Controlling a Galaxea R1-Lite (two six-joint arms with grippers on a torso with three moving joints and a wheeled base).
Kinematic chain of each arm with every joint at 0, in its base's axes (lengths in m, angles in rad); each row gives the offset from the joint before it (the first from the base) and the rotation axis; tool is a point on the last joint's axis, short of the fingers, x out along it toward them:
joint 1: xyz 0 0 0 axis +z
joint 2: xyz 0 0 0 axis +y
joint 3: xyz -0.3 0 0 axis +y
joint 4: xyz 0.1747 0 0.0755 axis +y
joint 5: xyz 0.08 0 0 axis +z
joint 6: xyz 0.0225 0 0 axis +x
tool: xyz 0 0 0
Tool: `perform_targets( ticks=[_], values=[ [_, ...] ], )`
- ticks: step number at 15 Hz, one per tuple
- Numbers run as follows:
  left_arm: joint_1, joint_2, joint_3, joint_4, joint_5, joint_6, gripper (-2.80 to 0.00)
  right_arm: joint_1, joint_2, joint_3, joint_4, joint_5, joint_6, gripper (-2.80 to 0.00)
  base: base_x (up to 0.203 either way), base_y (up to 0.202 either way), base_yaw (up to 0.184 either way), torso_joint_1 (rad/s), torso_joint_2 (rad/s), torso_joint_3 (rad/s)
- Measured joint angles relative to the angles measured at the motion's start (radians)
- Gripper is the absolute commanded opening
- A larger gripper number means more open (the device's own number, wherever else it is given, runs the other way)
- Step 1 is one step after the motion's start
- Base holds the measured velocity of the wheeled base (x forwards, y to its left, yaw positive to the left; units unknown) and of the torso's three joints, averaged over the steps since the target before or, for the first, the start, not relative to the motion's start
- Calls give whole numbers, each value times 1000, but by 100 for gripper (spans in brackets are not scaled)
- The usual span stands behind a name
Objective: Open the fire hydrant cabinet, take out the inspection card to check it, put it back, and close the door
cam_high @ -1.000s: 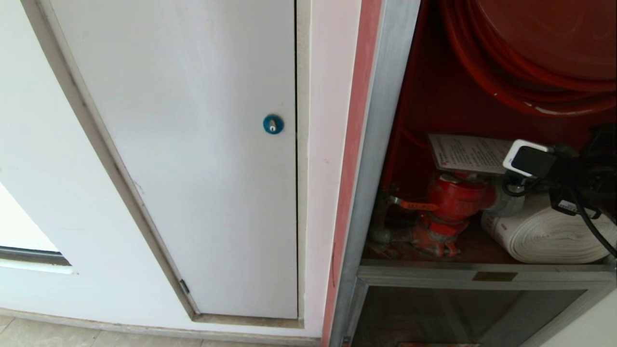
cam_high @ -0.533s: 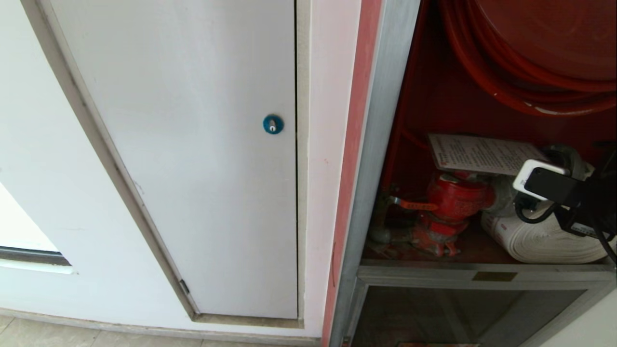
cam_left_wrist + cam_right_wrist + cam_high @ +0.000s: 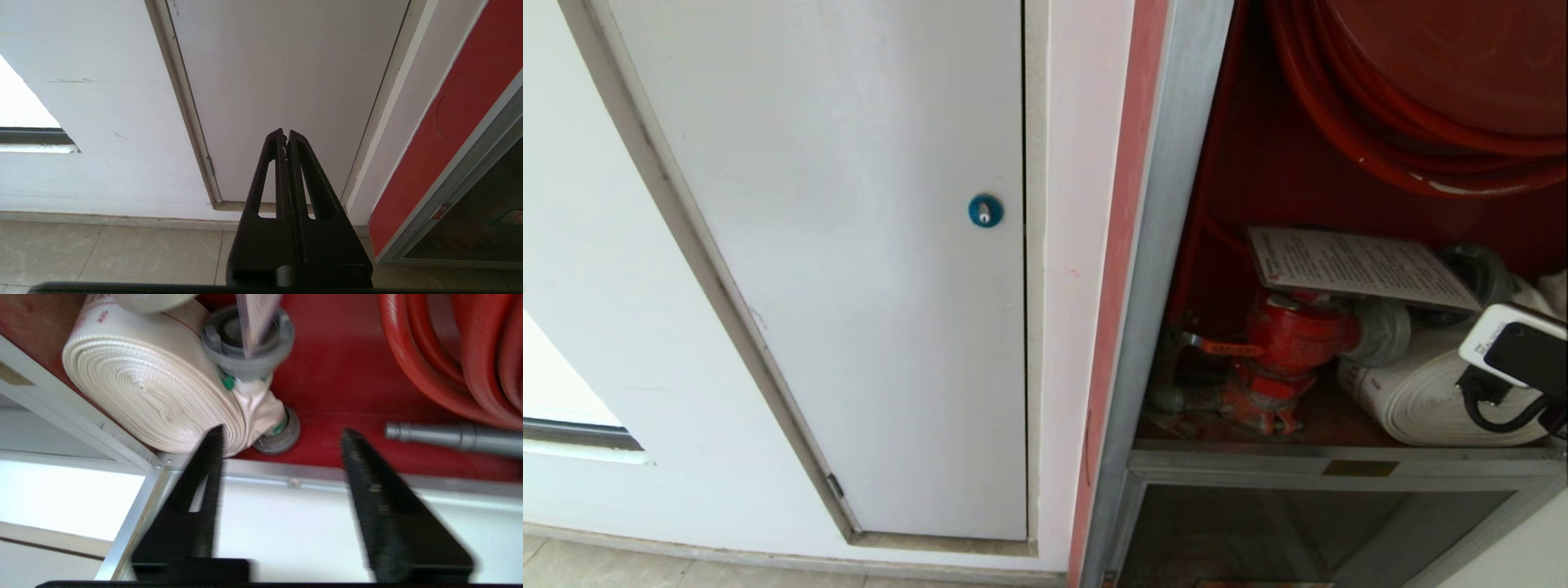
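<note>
Right gripper (image 3: 282, 435): two black wedge-shaped fingers (image 3: 206, 457), matte with a ribbed inner face, standing apart with nothing between them. It hangs in front of the cabinet's right side edge. In the head view only its white-and-black wrist housing (image 3: 1515, 347) shows, at about 4 o'clock, with a black cable looping under it.

Left gripper (image 3: 286, 136): black slotted fingers pressed together tip to tip, empty, pointed at the foot of the plain white panel door (image 3: 849, 245). Beige stone floor tiles (image 3: 122, 253) lie below it.

The fire hydrant cabinet (image 3: 1168, 245) stands open at 3 o'clock in the head view: brushed silver frame, glossy red interior. A lower glass door shows at the bottom right of the head view.

Nearest inside: white rolled hose (image 3: 151, 388), flat woven fabric wound in a tight spiral, lying on the cabinet floor, with a grey metal coupling (image 3: 249, 343) at its end.

To its 9 o'clock: red valve (image 3: 1294, 335), cast, rounded body.

The inspection card (image 3: 1356, 261): thin white rectangle, fine dark print, tilted, resting above the valve and against the coupling, apart from both grippers.

Farthest, at 1 o'clock: red hose reel (image 3: 1421, 90), smooth rubber coils. A grey metal nozzle (image 3: 449, 435) lies beneath it.

The white door carries a round blue lock (image 3: 985, 211).
</note>
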Motion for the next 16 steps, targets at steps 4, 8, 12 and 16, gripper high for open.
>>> perform_targets(
  ticks=[4,8,12,16],
  values=[
    [0,0,0,0,1,0,-280,-25,-98,39,1,1,2,-280,0,0,0,0,0,0],
    [0,0,0,0,0,0,-280,-88,-174,14,1,-1,132,-280,0,0,0,0,0,0],
    [0,0,0,0,0,0,-280,-168,-247,0,11,0,213,-280,0,0,0,0,0,0],
    [0,0,0,0,0,0,-280,-215,-308,7,31,59,379,-280,0,0,0,0,0,0]
  ],
)
